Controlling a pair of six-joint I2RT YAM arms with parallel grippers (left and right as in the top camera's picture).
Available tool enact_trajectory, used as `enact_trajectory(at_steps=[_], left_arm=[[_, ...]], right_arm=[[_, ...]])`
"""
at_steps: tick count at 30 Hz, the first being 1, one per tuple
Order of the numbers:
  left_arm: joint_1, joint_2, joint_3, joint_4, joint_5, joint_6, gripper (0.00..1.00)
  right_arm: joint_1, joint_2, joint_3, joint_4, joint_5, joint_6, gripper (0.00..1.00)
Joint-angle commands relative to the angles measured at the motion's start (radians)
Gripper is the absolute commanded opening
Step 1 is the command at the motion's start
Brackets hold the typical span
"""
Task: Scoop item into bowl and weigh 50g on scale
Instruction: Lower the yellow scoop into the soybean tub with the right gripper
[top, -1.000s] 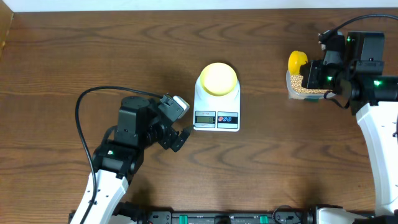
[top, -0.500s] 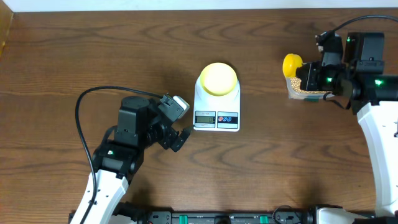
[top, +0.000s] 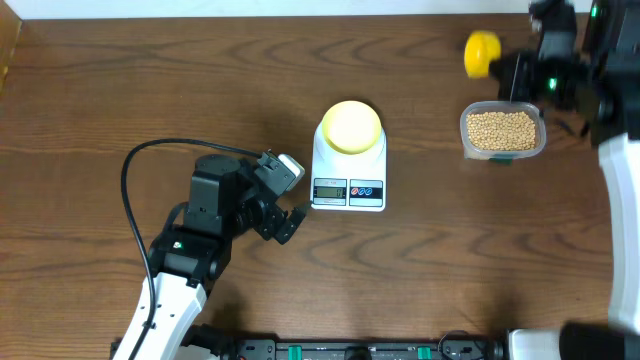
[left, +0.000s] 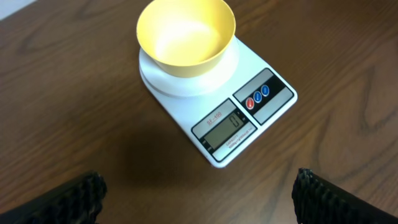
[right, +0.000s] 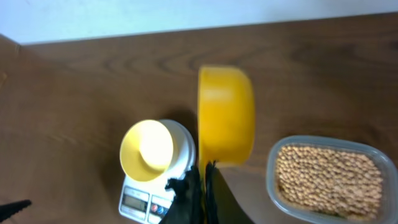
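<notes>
The pale-yellow bowl (top: 350, 126) stands empty on the white scale (top: 348, 175) at mid-table; the bowl (left: 186, 35) and scale (left: 249, 118) also fill the left wrist view, display reading 0. Tan beans (top: 502, 128) fill a clear tub (top: 468, 140) at the right. My right gripper (top: 520, 72) is shut on the handle of a yellow scoop (top: 481, 52), held raised behind the tub; in the right wrist view the scoop (right: 226, 116) is between bowl (right: 147, 151) and beans (right: 326, 175). My left gripper (top: 290, 215) is open and empty, just left of the scale.
The table's far edge meets a pale wall behind the scoop (right: 124, 18). A black cable (top: 150, 155) loops over the table left of my left arm.
My right gripper has lifted the yellow scoop higher above the bean tub and drawn it back toward the far edge, uncovering the beans. The left arm has not moved.
</notes>
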Motion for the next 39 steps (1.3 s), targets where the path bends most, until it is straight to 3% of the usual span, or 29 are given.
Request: enact_trajectory(at_steps=[1, 8, 11, 25, 39], left_arm=[[0.004, -0.005, 0.011, 0.003, 0.012, 0.003, 0.98], [0.004, -0.005, 0.011, 0.003, 0.013, 0.003, 0.98], [0.004, -0.005, 0.011, 0.003, 0.013, 0.003, 0.98], [0.004, -0.005, 0.011, 0.003, 0.013, 0.003, 0.98], [0.004, -0.005, 0.011, 0.003, 0.013, 0.003, 0.98]], right_arm=[[-0.002, 0.13, 0.179, -0.088, 0.015, -0.039, 0.01], [-0.002, 0.32, 0.475, -0.393, 0.18, -0.063, 0.01], [-0.005, 0.341, 0.531, -0.442, 0.203, -0.035, 0.01], [-0.037, 0.417, 0.545, -0.569, 0.252, -0.1, 0.01], [-0.045, 0.425, 0.449, -0.612, 0.522, -0.197, 0.01]])
